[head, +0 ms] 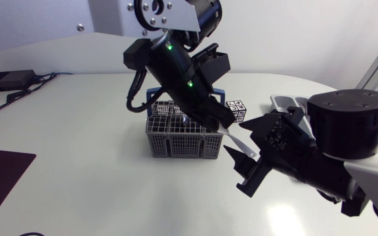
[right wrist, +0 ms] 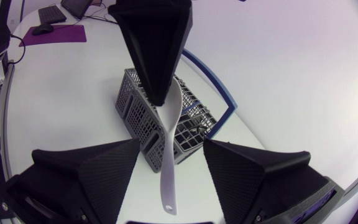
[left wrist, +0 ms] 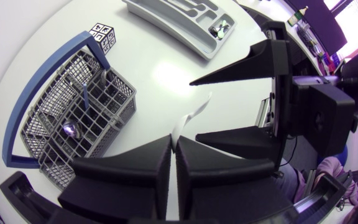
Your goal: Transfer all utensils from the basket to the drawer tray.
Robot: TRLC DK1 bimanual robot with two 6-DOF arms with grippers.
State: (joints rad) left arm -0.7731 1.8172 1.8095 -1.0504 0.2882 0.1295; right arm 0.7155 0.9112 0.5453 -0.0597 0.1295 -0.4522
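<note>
White plastic utensil, long and flat: one end pinched in L gripper, clenched on it, just above corner of grey wire basket. R wrist view shows free end between fingers of R gripper, spread wide, neither touching. L wrist view shows only part of grey drawer tray, beyond R gripper; head view half hides it. Basket contents hard to make out.

We find no words, numbers or brand marks that we can read. The only signs are black-and-white square marker patterns (coded squares, not letters) on the faces of a small cube, just ahead of the left gripper, beside the basket.
</note>
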